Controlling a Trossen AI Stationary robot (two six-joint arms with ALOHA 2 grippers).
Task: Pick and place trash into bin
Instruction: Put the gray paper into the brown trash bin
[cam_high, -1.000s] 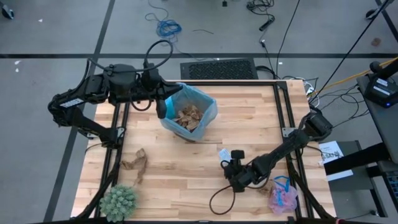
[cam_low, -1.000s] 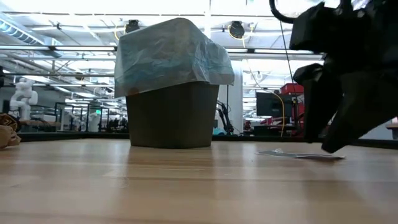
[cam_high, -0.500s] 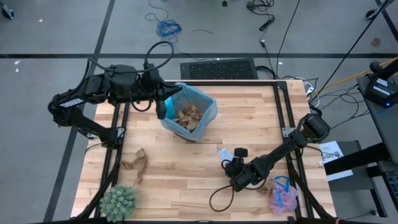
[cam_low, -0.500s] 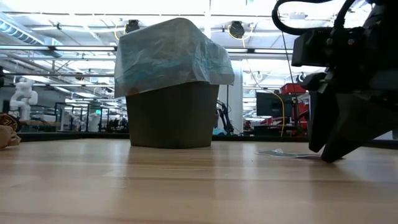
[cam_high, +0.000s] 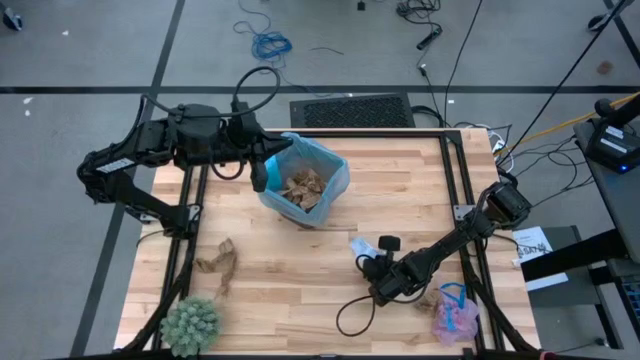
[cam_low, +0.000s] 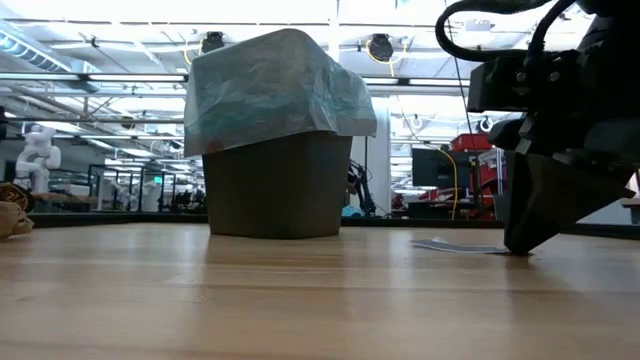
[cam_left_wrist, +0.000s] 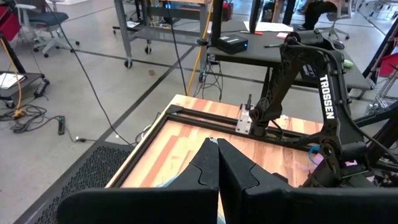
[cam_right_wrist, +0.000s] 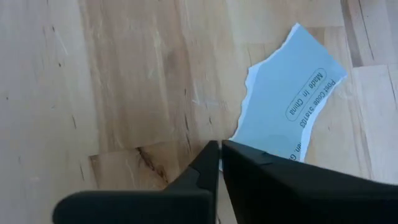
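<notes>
My right end effector (cam_right_wrist: 219, 149) clenched, tips on white paper bit (cam_right_wrist: 292, 102) | wrist view shows torn edge, print | left end effector (cam_left_wrist: 217, 163) clenched beside bin (cam_high: 305, 182) | bin near far edge of tabletop (cam_high: 300, 270)

The high view is looking straight down over the table (cam_high: 300, 270); the low view is peering level across it, sharing the bin (cam_high: 303, 180); the wrist views are looking forward (left) and down (right) past dark fingers.
</notes>
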